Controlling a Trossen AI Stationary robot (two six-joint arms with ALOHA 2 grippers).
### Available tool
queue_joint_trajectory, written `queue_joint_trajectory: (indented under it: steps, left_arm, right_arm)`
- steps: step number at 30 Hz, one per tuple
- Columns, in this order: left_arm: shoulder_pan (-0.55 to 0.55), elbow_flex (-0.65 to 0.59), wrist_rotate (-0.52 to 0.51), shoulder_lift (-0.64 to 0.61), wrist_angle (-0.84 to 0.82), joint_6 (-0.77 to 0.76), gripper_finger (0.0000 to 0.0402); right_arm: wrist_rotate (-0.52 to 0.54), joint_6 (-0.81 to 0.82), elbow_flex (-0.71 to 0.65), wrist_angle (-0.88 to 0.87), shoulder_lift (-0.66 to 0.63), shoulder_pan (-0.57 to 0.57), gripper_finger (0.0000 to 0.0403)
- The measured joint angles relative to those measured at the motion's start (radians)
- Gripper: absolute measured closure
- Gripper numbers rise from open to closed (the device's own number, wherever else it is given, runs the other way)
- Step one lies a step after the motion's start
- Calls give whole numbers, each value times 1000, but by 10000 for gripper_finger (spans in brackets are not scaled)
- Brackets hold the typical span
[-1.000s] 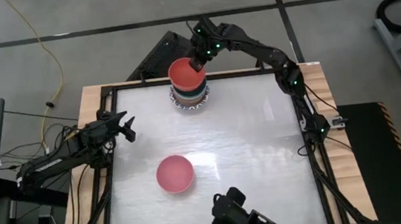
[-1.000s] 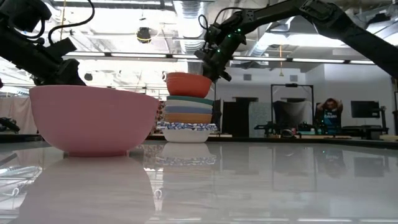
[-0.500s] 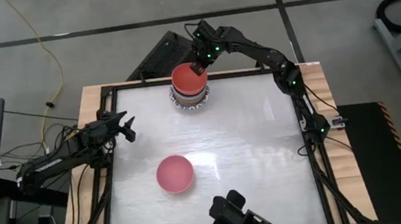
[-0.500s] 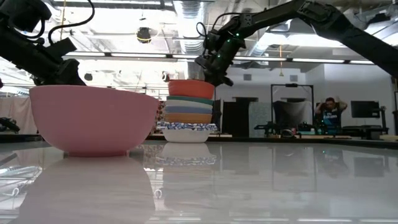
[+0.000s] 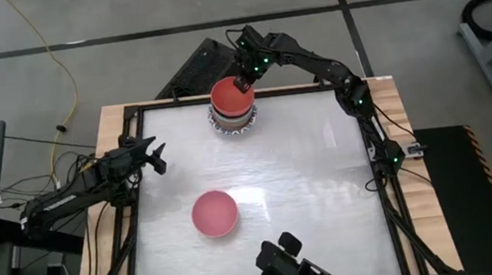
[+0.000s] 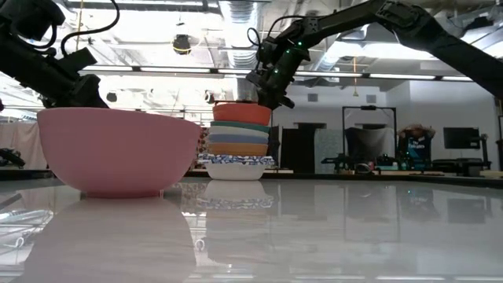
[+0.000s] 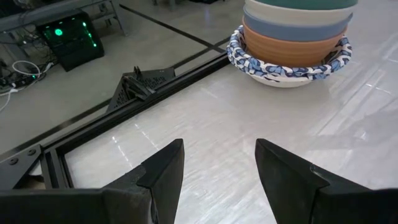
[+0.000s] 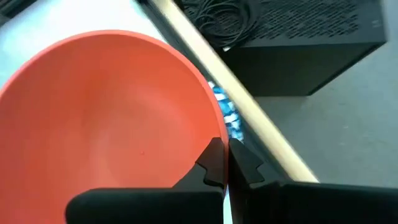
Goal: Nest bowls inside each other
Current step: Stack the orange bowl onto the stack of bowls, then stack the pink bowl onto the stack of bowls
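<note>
The red bowl sits atop the bowl stack at the table's far edge, its far-right rim pinched by the right gripper. The pink bowl lies alone, nearer. At the left edge, well apart, the left gripper hangs unclenched.

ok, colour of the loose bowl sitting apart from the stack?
Pink bowl, plain, no pattern. Shows best in the low view.

No text, label, brand, number or sign can be read in any view.
</note>
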Motion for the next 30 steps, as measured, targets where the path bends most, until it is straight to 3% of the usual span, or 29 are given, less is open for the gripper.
queue_joint_trajectory:
  steps: [14,30]
  left_arm:
    - [0,0,0,0,0,0,212]
    - [0,0,0,0,0,0,212]
  right_arm:
    - [23,4,2,8,47,14,373]
    - [24,4,25,16,46,14,320]
